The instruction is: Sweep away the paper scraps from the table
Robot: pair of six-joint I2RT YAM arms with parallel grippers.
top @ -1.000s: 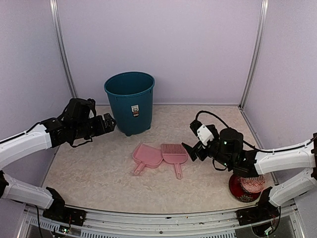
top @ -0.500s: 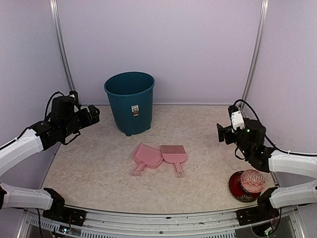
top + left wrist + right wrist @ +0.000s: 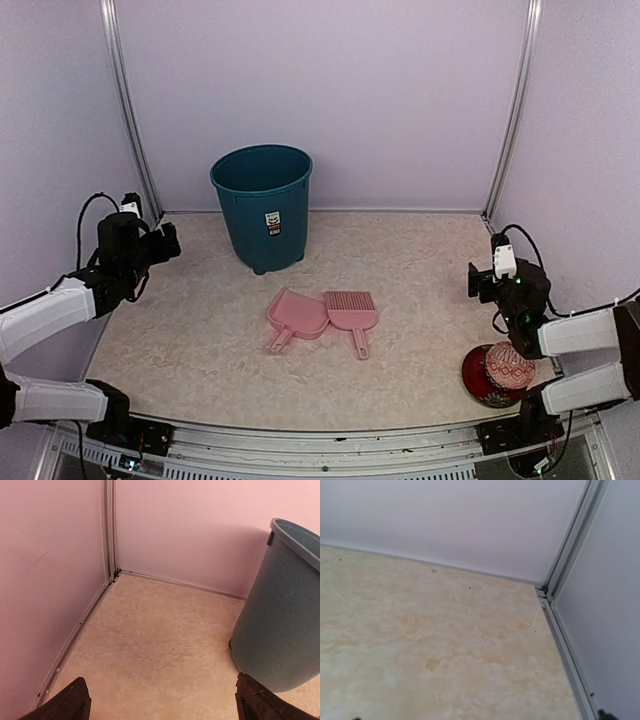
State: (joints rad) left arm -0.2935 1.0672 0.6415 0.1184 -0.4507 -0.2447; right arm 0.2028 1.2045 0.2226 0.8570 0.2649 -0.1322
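At the centre of the table (image 3: 200,330), a pale pink dustpan (image 3: 297,318) and a pale pink brush (image 3: 352,315) are lying side by side, edges touching, handles pointing toward 6 o'clock. You are not able to tell from these views where the paper scraps are lying. A teal bin (image 3: 262,205) is standing upright at 11 o'clock from the dustpan, near the back wall. Its inside is hidden from the overhead camera.

At 4 o'clock from the brush, close to the table's right edge, a red patterned ball (image 3: 510,365) is sitting on a dark red dish (image 3: 478,385).

The left gripper (image 3: 166,243) is hovering at 9 o'clock, well apart from the dustpan and above the table's left edge. You are seeing its fingers (image 3: 75,702) spread wide in the wrist view and holding nothing, with bare table between them and the bin's wall at 3 o'clock.

The right gripper (image 3: 481,283) is hovering at 3 o'clock, behind the ball toward the back wall. Its jaws are standing wide and holding nothing, and its wrist camera is facing the far right corner.
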